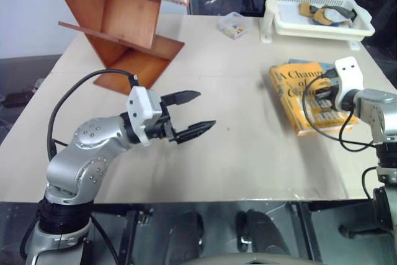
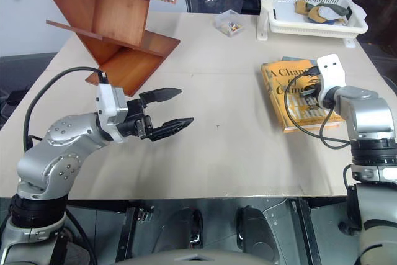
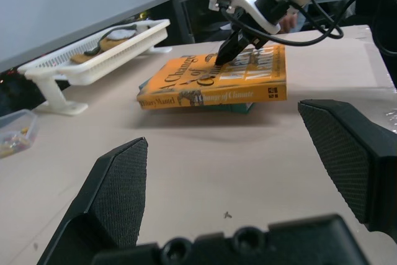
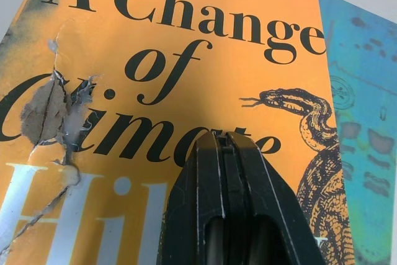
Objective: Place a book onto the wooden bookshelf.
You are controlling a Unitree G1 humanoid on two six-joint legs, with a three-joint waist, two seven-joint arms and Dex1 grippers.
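The orange-yellow book (image 1: 308, 96) is lain flat atop a teal book (image 3: 239, 108); the right gripper (image 3: 224, 58), fingers pressed together, is held over its cover. The left gripper (image 1: 189, 115) is spread wide, well apart.

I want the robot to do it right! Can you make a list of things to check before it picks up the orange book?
1. Orange book lies flat on the table, on top of a teal book: ok.
2. Right gripper shut, tips at the cover: not ok for grabbing, it must open.
3. Left gripper open and holding nothing: ok.
4. Wooden bookshelf has a free slanted compartment: ok.
5. Cover is torn near the title: not ok, go gently.
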